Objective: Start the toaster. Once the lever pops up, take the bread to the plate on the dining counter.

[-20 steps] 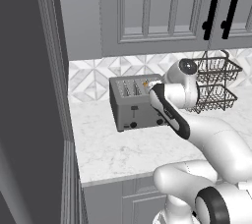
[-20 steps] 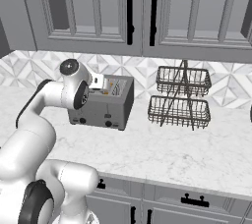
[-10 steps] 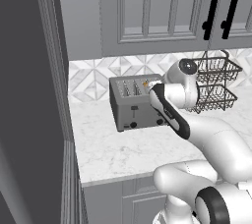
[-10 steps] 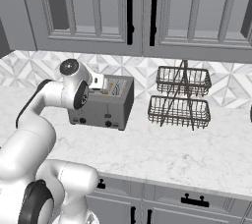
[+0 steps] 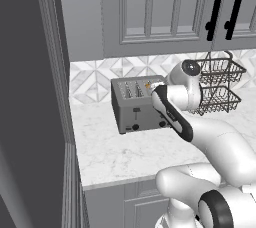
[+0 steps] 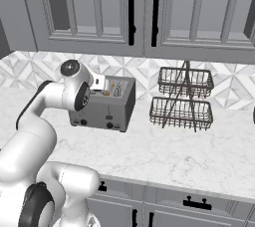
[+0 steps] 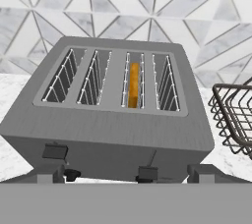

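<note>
The grey toaster (image 5: 136, 107) (image 6: 107, 105) (image 7: 110, 120) stands on the marble worktop against the tiled wall. The bread (image 7: 133, 85) sits deep in the third slot from the left, with just its orange edge visible. In the hand view the left black lever (image 7: 54, 152) sits higher than the right one (image 7: 147, 173). My gripper (image 7: 125, 175) (image 6: 106, 89) hovers over the toaster's front top edge. It is open wide with nothing between the fingertips (image 7: 49, 175). The plate and the dining counter are out of view.
A two-tier wire basket rack (image 5: 218, 88) (image 6: 182, 99) (image 7: 235, 120) stands just right of the toaster. Grey wall cabinets hang above. A tall dark panel (image 5: 30, 97) borders the worktop (image 6: 174, 154) on the left.
</note>
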You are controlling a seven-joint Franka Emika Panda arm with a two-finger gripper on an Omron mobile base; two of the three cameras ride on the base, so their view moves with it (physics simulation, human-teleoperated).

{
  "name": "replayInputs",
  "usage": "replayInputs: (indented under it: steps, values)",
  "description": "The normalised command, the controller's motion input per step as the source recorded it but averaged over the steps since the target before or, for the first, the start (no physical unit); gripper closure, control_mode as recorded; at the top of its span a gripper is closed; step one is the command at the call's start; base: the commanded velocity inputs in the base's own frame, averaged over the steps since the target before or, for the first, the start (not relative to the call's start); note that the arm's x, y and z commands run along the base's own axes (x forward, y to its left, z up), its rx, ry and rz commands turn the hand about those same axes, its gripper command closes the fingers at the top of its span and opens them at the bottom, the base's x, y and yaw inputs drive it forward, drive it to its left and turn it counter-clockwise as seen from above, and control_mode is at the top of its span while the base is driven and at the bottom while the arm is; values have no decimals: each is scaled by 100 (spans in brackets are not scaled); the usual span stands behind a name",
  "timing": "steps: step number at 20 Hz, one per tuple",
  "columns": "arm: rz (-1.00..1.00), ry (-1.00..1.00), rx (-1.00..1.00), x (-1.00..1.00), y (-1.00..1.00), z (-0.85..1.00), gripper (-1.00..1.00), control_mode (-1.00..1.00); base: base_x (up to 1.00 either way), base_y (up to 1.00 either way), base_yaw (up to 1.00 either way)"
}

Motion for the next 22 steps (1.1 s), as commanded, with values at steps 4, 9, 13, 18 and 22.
replayInputs:
  steps: [4,9,13,18,22]
  values:
    - [0,0,0,0,0,0,-100,-100,0,0,0]
    - [0,0,0,0,0,0,-100,-100,0,0,0]
    - [0,0,0,0,0,0,-100,-100,0,0,0]
    - [0,0,0,0,0,0,-100,-100,0,0,0]
    - [0,0,0,0,0,0,-100,-100,0,0,0]
